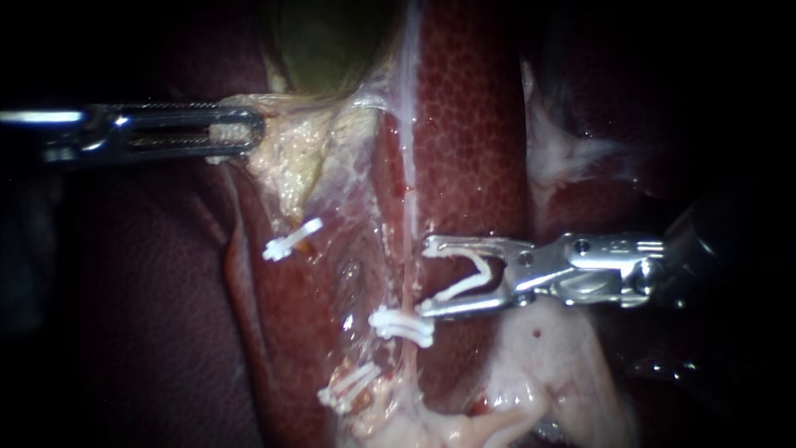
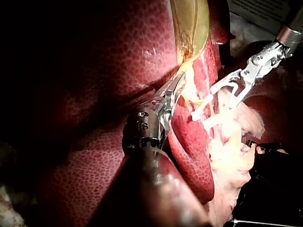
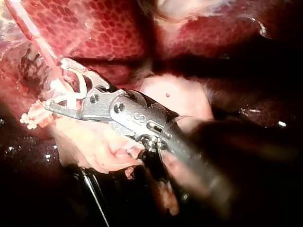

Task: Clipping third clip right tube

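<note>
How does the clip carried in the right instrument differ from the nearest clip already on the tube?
The carried clip is open, its arms spread in a V; the nearest clip is squeezed flat across the tube. The carried clip sits inside the right instrument; the nearest clip stands free of it, on the tissue. Both are white.

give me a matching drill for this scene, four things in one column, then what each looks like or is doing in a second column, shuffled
Things:
1. left instrument
2. right instrument
3. gallbladder
4. liver

States:
a. dark red, finely speckled
b. holds an open white clip
c. greenish yellow
d. grips pale tissue just below the gallbladder

Pairs: 1-d; 2-b; 3-c; 4-a
</note>
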Action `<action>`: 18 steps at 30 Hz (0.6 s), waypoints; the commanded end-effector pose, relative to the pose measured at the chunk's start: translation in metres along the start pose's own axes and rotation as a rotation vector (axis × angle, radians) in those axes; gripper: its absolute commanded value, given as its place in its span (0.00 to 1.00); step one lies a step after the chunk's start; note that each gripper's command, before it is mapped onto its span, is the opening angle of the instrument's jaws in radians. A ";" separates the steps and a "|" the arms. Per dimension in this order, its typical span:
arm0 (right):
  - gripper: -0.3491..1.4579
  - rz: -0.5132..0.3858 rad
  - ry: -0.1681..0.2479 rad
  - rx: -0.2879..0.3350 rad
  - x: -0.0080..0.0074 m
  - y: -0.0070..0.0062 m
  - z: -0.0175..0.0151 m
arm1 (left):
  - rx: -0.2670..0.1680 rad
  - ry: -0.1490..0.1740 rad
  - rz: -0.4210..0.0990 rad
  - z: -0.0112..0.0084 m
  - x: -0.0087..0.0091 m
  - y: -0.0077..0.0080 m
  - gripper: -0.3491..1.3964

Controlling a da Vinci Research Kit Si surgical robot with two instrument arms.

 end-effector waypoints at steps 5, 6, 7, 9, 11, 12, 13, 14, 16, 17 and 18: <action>0.52 0.039 0.001 0.007 -0.0005 0.0004 0.0017 | -0.001 0.000 0.000 0.0000 0.0000 -0.0001 0.01; 0.52 0.050 -0.002 0.009 -0.0005 0.0005 0.0019 | -0.001 0.000 0.000 0.0000 0.0000 -0.0001 0.01; 0.52 0.056 0.001 0.013 -0.0005 0.0005 0.0022 | -0.001 0.000 0.000 0.0000 0.0000 -0.0001 0.01; 0.52 0.071 0.009 0.021 -0.0003 0.0006 0.0028 | -0.001 0.000 0.000 0.0000 0.0000 -0.0001 0.01; 0.52 0.083 0.019 0.036 -0.0001 0.0006 0.0034 | -0.001 -0.001 0.000 0.0000 0.0000 -0.0002 0.01; 0.52 0.092 0.027 0.044 0.0000 0.0007 0.0036 | -0.002 -0.001 0.000 0.0000 0.0000 -0.0002 0.01; 0.52 0.095 0.032 0.051 0.0001 0.0007 0.0038 | -0.002 -0.001 0.000 0.0000 0.0000 -0.0002 0.01; 0.52 0.105 0.040 0.057 0.0002 0.0007 0.0041 | -0.002 -0.001 0.000 0.0001 0.0000 -0.0003 0.01; 0.52 0.116 0.049 0.060 0.0004 0.0008 0.0045 | -0.003 -0.001 0.000 0.0001 0.0000 -0.0003 0.01; 0.52 0.128 0.055 0.061 0.0005 0.0008 0.0047 | -0.003 -0.001 0.000 0.0001 0.0000 -0.0003 0.01; 0.52 0.128 0.061 0.061 0.0005 0.0008 0.0048 | -0.003 -0.001 0.000 0.0001 0.0000 -0.0003 0.01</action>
